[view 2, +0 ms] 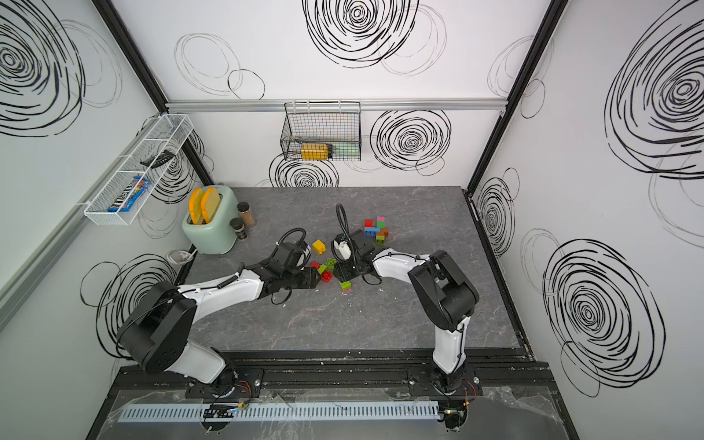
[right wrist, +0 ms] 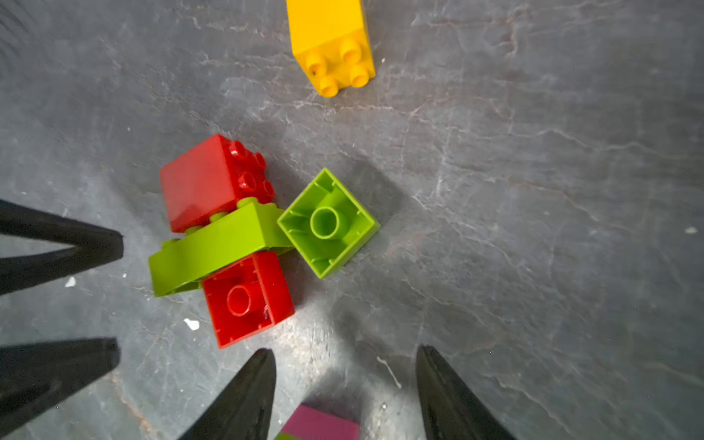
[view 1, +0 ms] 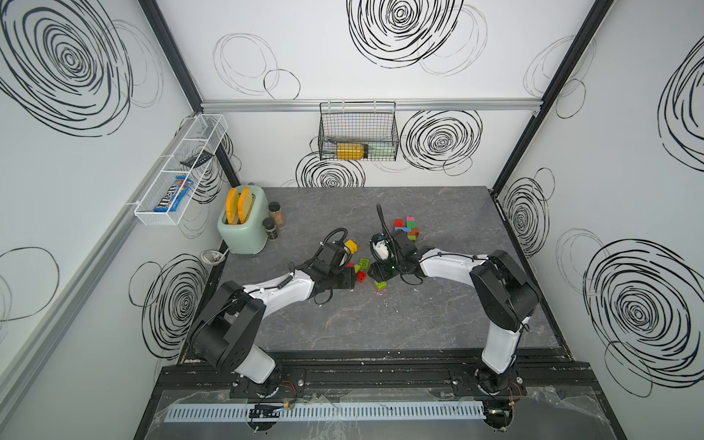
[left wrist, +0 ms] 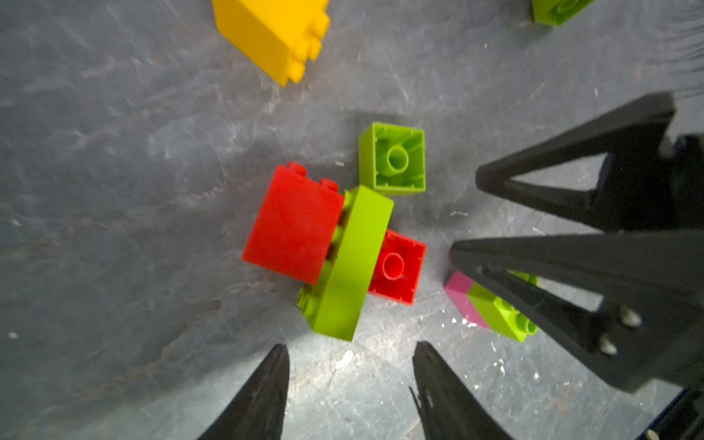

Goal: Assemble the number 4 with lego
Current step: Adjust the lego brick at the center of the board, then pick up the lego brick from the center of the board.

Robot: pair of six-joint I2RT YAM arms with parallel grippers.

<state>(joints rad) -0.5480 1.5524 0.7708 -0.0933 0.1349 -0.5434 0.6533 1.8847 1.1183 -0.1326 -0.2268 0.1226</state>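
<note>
Plastic, likely light, stiff and slick: red-and-lime studded lego cluster [left wrist: 354,259] lies on grey marbled tabletop [view 1: 343,324] between left gripper [left wrist: 350,344] and right gripper [right wrist: 344,348], both jaws spread, empty; flat sidewalls suit pinching.

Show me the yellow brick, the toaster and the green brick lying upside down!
yellow brick [right wrist: 329,26], right wrist view, on its smooth side face.
toaster [view 1: 244,234], in a top view, on its mint-green body.
lime square brick [right wrist: 327,223], right wrist view, on the tube in its hollow underside.
</note>
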